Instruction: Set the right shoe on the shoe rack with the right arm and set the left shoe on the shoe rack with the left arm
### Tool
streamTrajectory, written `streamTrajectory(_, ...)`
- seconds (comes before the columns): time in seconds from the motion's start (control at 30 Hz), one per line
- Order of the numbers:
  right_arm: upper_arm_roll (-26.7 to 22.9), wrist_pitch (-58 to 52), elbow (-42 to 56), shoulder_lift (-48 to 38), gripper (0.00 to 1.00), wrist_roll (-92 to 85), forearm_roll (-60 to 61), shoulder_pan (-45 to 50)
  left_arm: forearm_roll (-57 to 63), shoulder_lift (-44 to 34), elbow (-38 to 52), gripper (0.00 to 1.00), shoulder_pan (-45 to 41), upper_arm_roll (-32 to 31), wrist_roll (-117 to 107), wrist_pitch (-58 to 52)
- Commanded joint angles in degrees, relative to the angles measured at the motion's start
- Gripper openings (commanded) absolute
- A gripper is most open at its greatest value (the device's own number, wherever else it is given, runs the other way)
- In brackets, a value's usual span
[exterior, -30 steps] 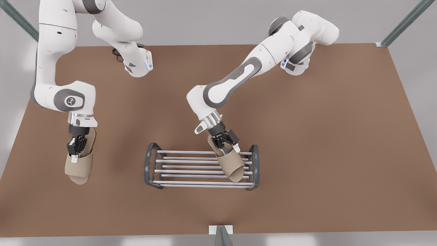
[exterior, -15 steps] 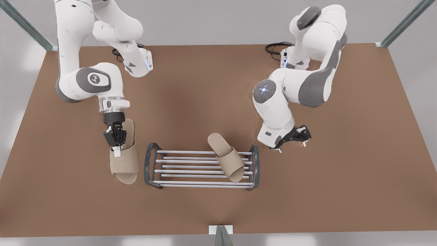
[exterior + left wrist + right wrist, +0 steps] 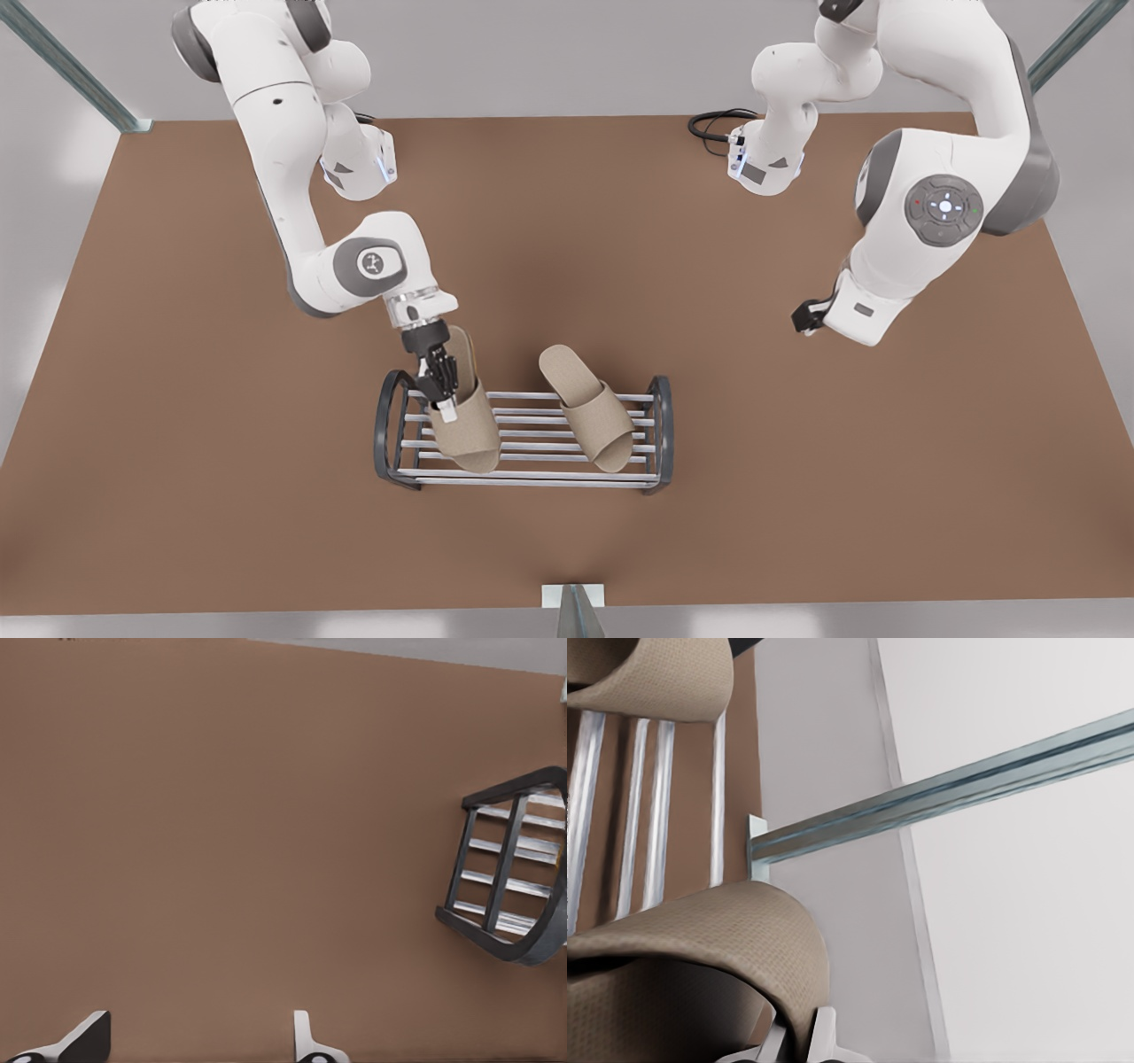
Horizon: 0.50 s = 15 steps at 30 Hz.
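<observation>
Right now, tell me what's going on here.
The right gripper, on the front view's left, holds a slipper over the rack, near that side's end. The other slipper already lies across the rods. The left gripper waits open and empty above the table, off the rack's far end.

Simulated robot test cell: bare brown table, metal corner struts, plain grey surrounds.
</observation>
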Motion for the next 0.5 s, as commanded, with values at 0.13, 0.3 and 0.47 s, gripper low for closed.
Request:
streamTrajectory(0.13,-0.15,-8.88,2.09,3.76,0.21,-0.36,0.52,1.27,-1.83,0.60,0.04,1.00,-0.06,-0.05,10.56,2.06)
streamTrajectory(0.3,-1.64,-8.88,6.92,7.28,0.21,-0.36,0.26,1.45,-1.83,0.69,0.13,1.00,-0.15,-0.31,10.56,2.15)
streamTrajectory(0.47,-3.30,-8.97,7.71,8.42,0.21,-0.45,0.09,3.55,-1.83,1.04,0.04,1.00,-0.06,-0.31,10.56,2.06)
